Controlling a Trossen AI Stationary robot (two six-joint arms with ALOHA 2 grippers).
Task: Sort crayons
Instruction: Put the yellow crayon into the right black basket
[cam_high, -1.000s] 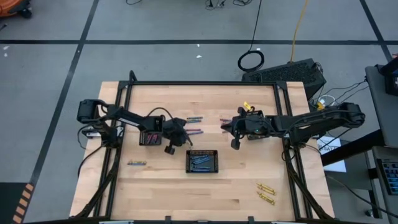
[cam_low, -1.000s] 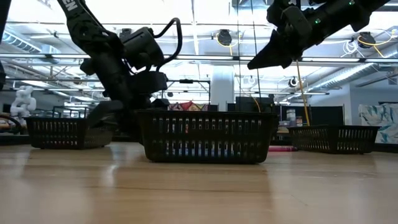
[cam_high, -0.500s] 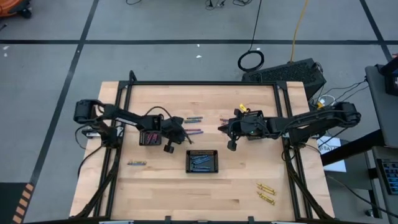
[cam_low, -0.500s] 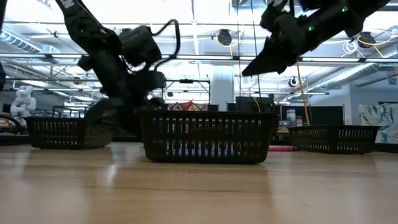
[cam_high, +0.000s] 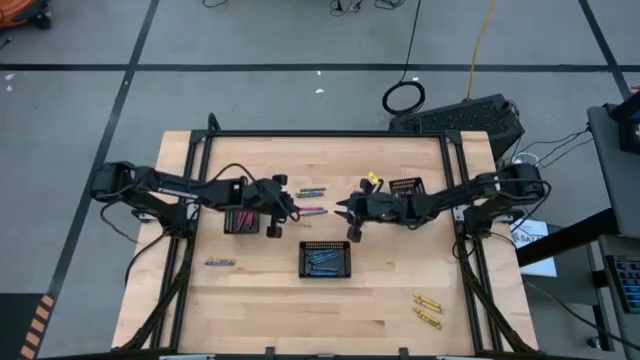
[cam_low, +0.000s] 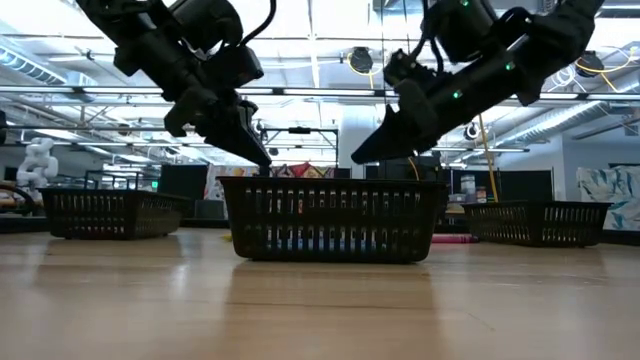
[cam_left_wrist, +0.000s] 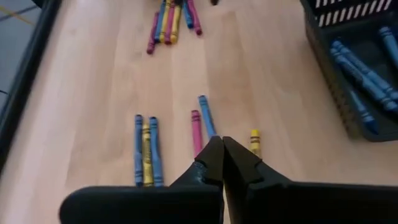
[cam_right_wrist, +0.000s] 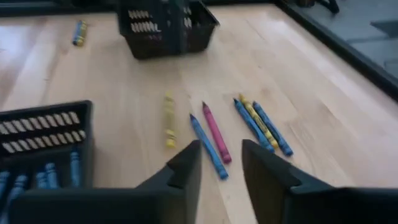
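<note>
Jaws: left gripper fully shut, tips pressed together, nothing visibly between them; right gripper partly open, a clear gap, nothing held.

Loose crayons lie at table centre, between the two grippers: a blue crayon and a pink crayon side by side, a yellow crayon just beside them, a blue-yellow-blue trio near those. From the centre: another small bunch at 3 o'clock, blue ones already in the centre tray at 6, a pair at 8, yellow ones well off at 5, a left tray at 9, a right tray at 2.

Handling, as a judgement: light, stiff wax sticks, round so they roll, paper wrap gives some grip, likely to snap if pinched hard. Best taken mid-length, fingers across the stick; neighbours touching make a clean single pick awkward. Both grippers hover above the tabletop.
</note>
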